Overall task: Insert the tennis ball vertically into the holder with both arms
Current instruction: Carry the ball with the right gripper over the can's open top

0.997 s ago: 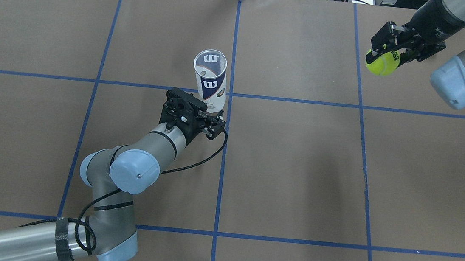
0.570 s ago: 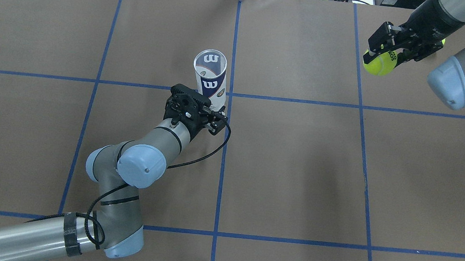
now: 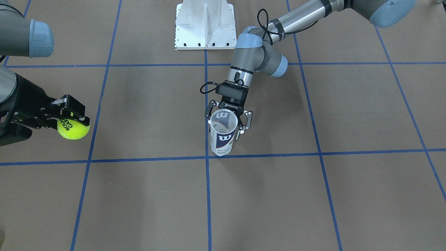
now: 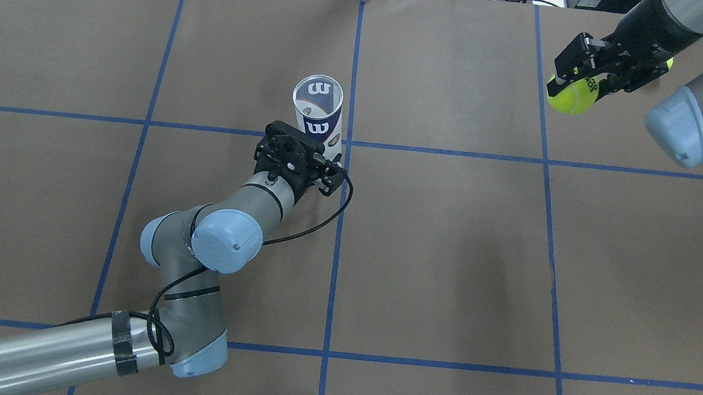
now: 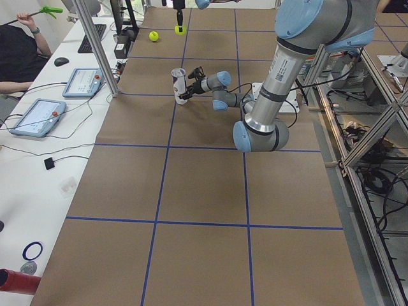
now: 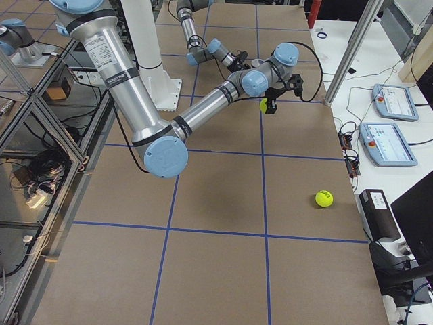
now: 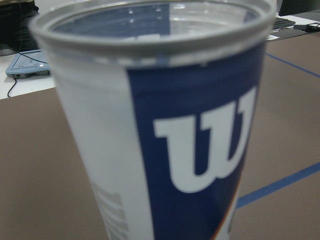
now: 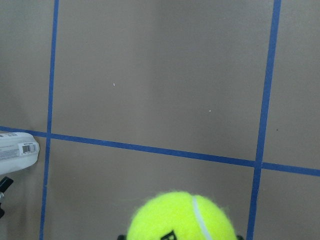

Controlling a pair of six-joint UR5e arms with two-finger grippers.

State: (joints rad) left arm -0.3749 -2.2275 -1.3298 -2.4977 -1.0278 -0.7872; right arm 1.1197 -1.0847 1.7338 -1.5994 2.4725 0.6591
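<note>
The holder, a clear can with a navy "W" label, stands upright near the table's centre, its open rim facing up. My left gripper is open, one finger on each side of the can's upper part, and neither finger visibly presses it. In the left wrist view the can fills the frame. Far off at the table's right far corner, my right gripper is shut on the tennis ball, held above the paper. The ball shows black lettering and sits at the bottom of the right wrist view.
A white pedestal stands at the robot's base. A second tennis ball lies on the paper near the operators' edge. Tablets and cables sit on the white bench beyond. A person sits at that bench.
My left arm has pushed forward, bringing its open gripper up around the holder. My right gripper has stayed almost still with the tennis ball.
</note>
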